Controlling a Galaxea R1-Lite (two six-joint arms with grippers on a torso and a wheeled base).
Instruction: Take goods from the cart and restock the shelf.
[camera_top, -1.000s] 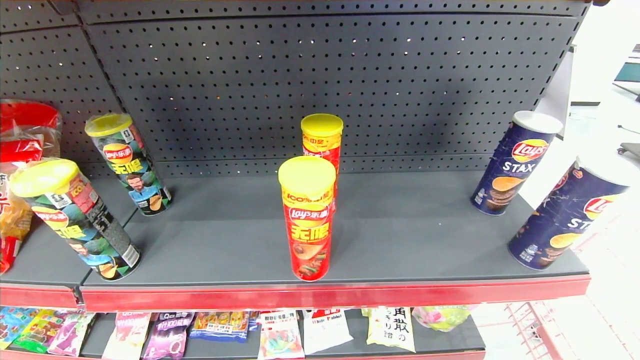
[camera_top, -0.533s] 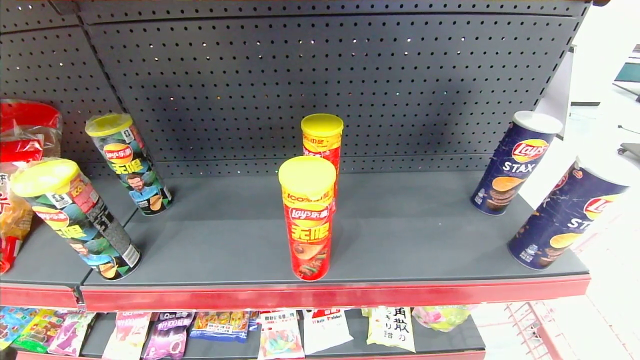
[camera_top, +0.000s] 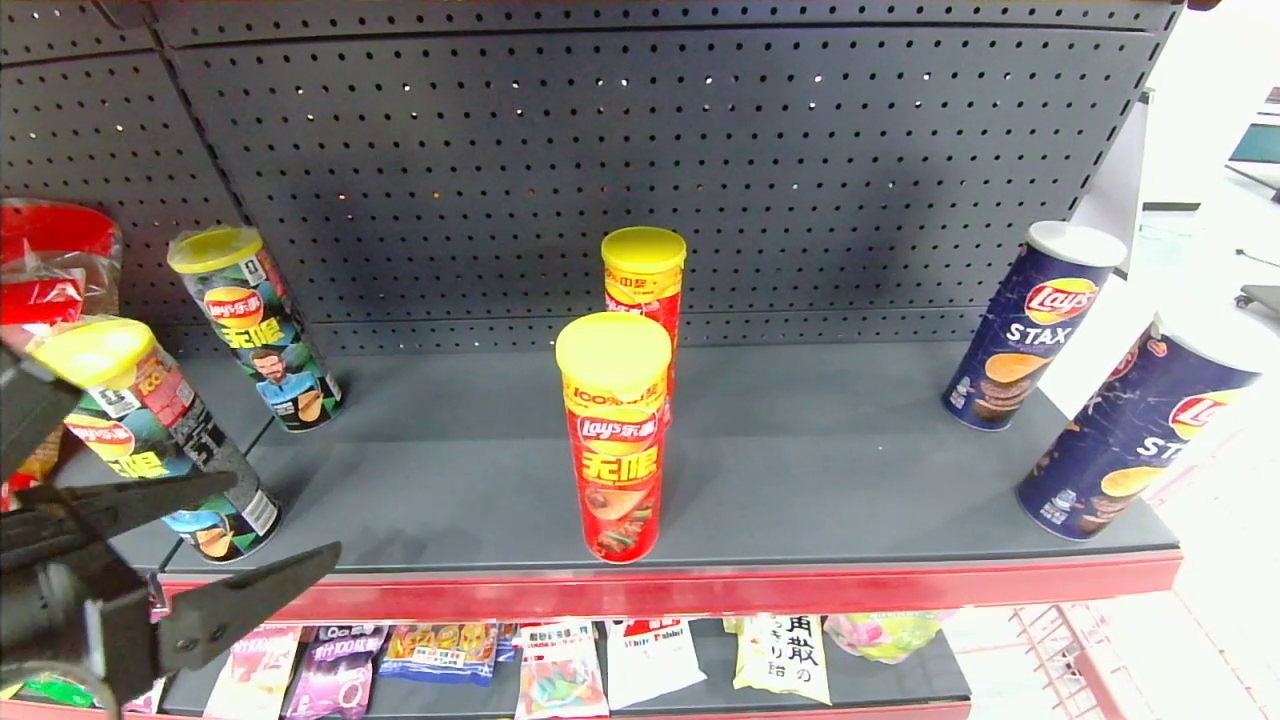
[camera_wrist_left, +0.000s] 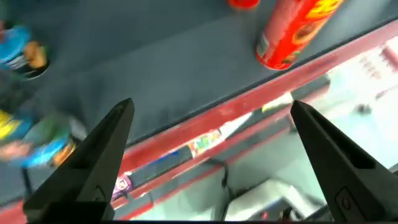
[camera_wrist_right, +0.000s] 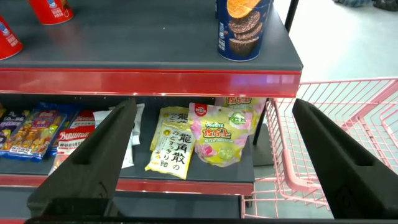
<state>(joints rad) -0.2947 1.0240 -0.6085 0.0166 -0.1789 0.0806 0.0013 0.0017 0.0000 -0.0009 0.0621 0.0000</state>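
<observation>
Left pincer, spread, beside green-black can.

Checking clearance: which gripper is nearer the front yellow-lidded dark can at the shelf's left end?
Left. The left gripper is in front of the dark can; the right gripper is in front of the front blue can at the far right end.

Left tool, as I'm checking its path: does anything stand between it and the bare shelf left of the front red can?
Nothing visible does. The open left tool hangs before the red shelf edge; the front green can stands beside it, off that line.
</observation>
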